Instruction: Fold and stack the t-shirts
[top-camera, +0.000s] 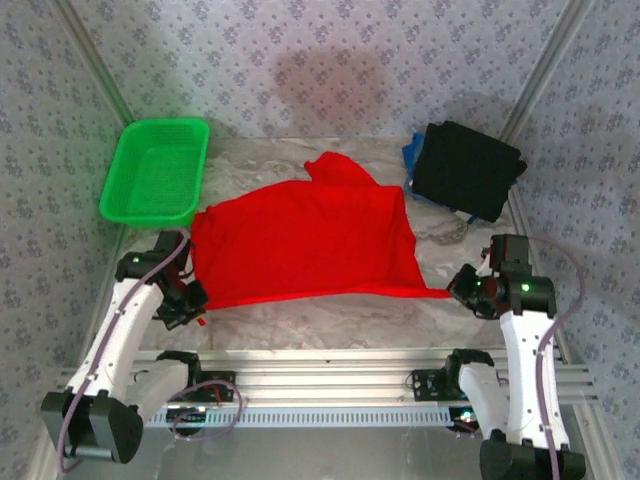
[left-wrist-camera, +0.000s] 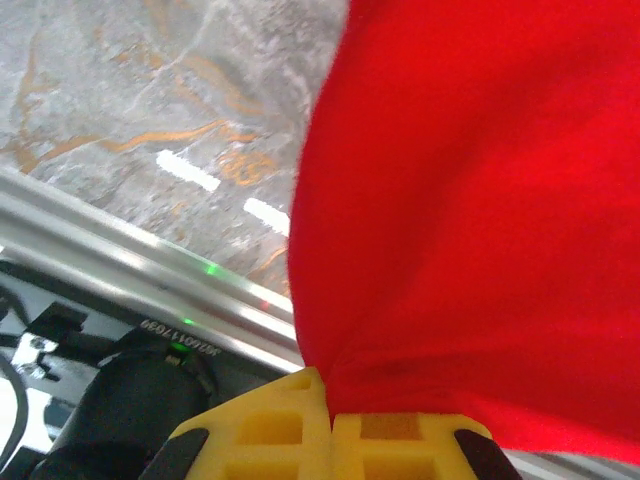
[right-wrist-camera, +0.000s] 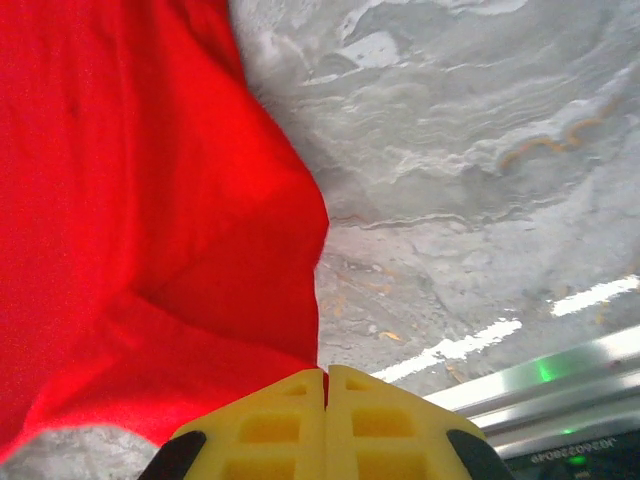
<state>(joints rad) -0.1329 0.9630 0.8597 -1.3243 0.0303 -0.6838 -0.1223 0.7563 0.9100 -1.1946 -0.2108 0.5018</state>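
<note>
At the far left rear of the table (top-camera: 330, 322) sits a green basket (top-camera: 155, 172), its near right corner just beside the red t-shirt (top-camera: 300, 240). In front of the basket, the left end effector (top-camera: 190, 303) is clenched on the red t-shirt's near left corner; in the left wrist view its yellow fingers (left-wrist-camera: 270, 425) meet with the cloth bunched and pinched between their tips, and the marbled table surface and an aluminium rail (left-wrist-camera: 120, 255) lie to the left of the fabric. The red t-shirt spreads across the middle of the table, plain side showing, with a rumpled peak at its far edge. Its near edge runs as a straight, taut line from one end effector to the other, tapering to a thin point on the right. There the right end effector (top-camera: 462, 285) is likewise clamped on the cloth's near right corner; the right wrist view shows its yellow fingers (right-wrist-camera: 375, 420) pressed together on a fold of red, with bare table to the right. At the far right rear lies a folded black t-shirt (top-camera: 468, 170), resting on top of a blue t-shirt (top-camera: 409, 155) whose edge peeks out on its left side, near the red t-shirt but apart from it.
</note>
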